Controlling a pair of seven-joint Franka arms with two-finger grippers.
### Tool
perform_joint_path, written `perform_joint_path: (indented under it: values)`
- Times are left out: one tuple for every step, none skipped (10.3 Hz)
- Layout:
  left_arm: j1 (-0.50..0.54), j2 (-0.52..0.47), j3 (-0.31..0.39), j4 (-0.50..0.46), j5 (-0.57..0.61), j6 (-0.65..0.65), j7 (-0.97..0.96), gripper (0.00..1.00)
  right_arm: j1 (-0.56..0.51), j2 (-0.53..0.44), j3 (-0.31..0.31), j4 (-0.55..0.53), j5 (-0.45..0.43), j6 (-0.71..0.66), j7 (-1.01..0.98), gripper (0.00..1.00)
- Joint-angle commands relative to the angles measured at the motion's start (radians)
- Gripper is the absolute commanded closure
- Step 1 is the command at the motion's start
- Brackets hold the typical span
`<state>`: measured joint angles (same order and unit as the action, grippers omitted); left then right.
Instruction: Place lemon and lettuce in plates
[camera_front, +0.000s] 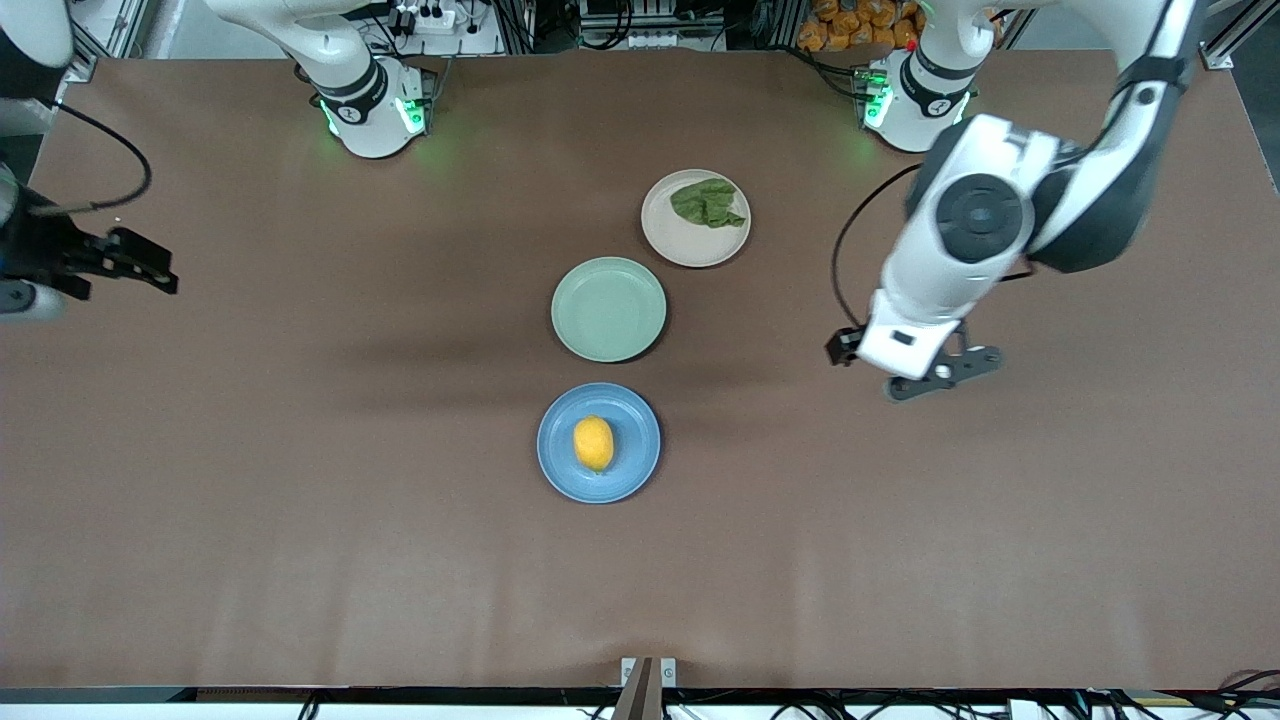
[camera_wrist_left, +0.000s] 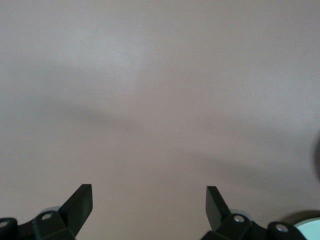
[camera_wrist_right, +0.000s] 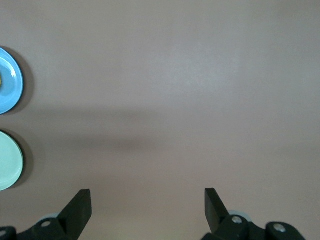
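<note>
The lemon lies in the blue plate, the plate nearest the front camera. The lettuce lies in the beige-pink plate, the plate farthest from the camera. My left gripper is open and empty above bare table, toward the left arm's end and apart from the plates; its view shows only table between the fingers. My right gripper is open and empty above the table near the right arm's end. Its view shows the blue plate's rim at the edge.
A pale mint-green plate stands empty between the two task plates; it also shows in the right wrist view. Brown table cover stretches wide around the plates. The arm bases stand along the table's edge farthest from the camera.
</note>
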<state>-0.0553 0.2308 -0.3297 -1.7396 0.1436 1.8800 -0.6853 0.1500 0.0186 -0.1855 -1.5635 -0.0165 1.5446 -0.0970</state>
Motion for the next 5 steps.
perform_joint_path:
  values:
    - [-0.112, -0.184, 0.185, -0.156, -0.091, -0.001, 0.172, 0.0, -0.004, 0.007, 0.003, 0.103, -0.016, -0.101, 0.051, 0.0]
    - [-0.113, -0.242, 0.202, -0.197, -0.102, -0.002, 0.209, 0.0, -0.004, 0.006, 0.003, 0.102, -0.016, -0.095, 0.077, 0.0]
    - [-0.112, -0.273, 0.227, -0.192, -0.105, -0.005, 0.24, 0.0, -0.003, 0.007, 0.001, 0.1, -0.016, -0.078, 0.077, 0.0]
    - [-0.103, -0.293, 0.238, -0.158, -0.117, -0.007, 0.26, 0.0, -0.003, 0.007, 0.001, 0.1, -0.016, -0.066, 0.079, 0.0]
    - [-0.087, -0.298, 0.238, -0.123, -0.116, -0.007, 0.308, 0.0, -0.001, 0.009, 0.0, 0.097, -0.016, -0.06, 0.08, 0.0]
